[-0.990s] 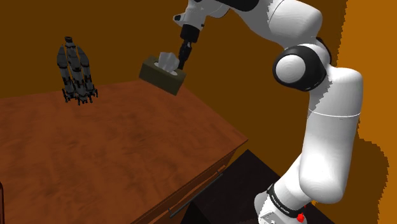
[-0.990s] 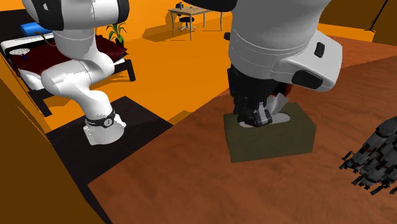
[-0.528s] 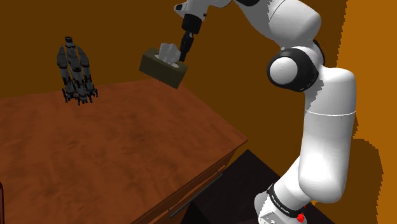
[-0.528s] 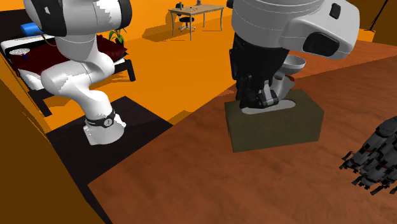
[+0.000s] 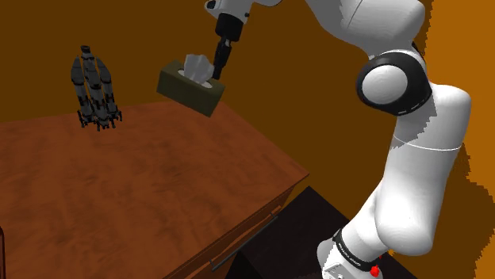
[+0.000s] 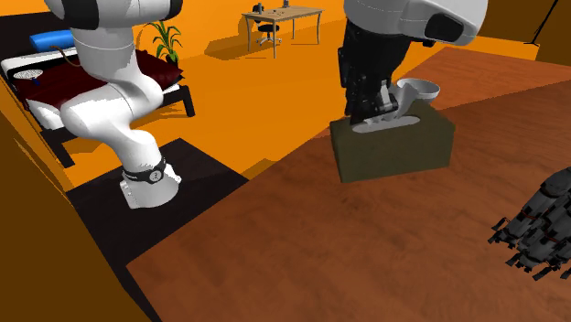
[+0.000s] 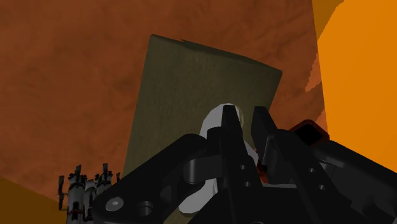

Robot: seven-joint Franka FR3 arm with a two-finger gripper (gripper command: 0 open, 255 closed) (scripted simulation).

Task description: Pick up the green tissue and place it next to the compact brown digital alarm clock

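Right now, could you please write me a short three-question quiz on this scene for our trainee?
1. True or false: the tissue box rests flat on the wooden table.
2. Multiple choice: what does the gripper clasp? A) the side of the tissue box; B) a drawer handle; C) nothing.
3. Fill in: in the shoulder view, the dark clustered object stands near the table's far ___ corner.

Key: 1 false, the box hangs tilted above the table, off its surface; 2 A; 3 left.
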